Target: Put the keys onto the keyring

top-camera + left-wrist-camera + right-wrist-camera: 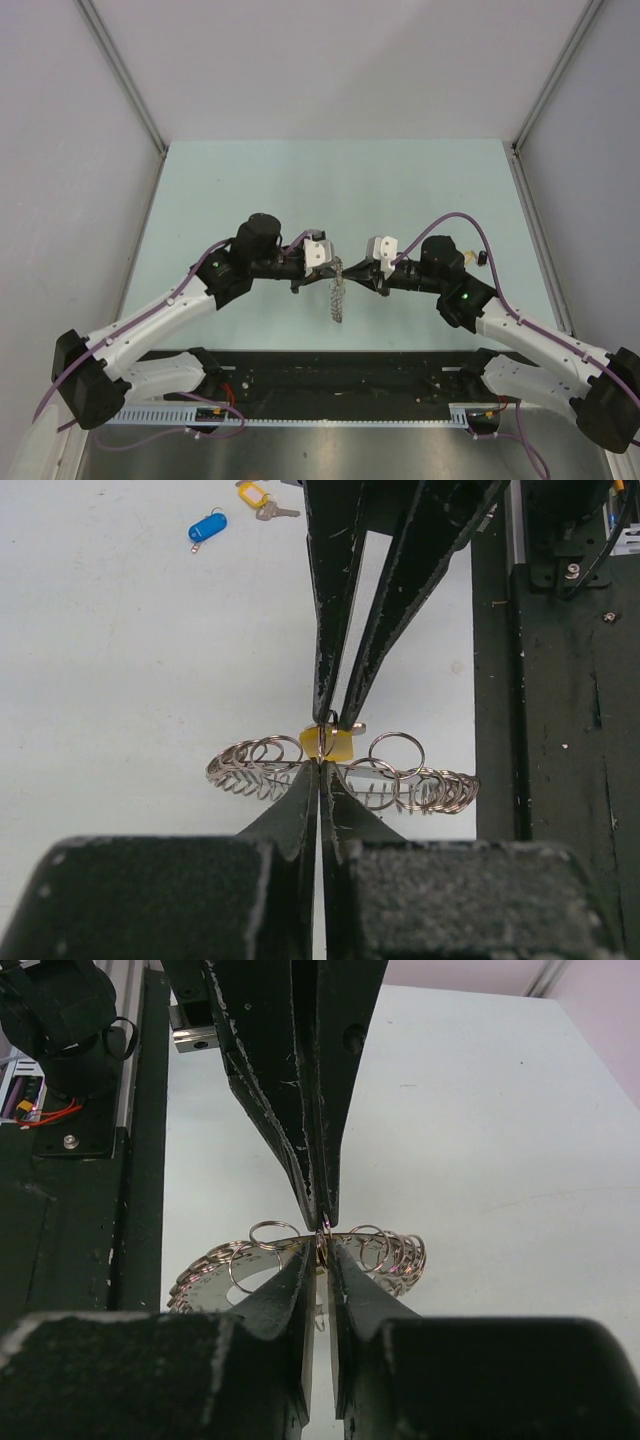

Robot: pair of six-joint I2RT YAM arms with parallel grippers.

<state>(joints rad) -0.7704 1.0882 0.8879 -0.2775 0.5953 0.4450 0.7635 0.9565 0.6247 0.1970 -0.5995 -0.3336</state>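
The keyring (250,765) (338,296) is a large silvery ring with several small wire loops along its scalloped edge. It hangs above the table between both grippers. My left gripper (320,763) is shut on its edge. A yellow-headed key (330,746) sits right at that spot. My right gripper (325,1245) comes in from the opposite side and is shut on the small loop of that key. The keyring also shows in the right wrist view (215,1285). A blue-headed key (207,527) and another yellow-headed key (252,495) lie on the table farther off.
The pale green table (330,190) is walled by grey panels at the back and sides. A black base plate (340,375) with cables runs along the near edge under both arms.
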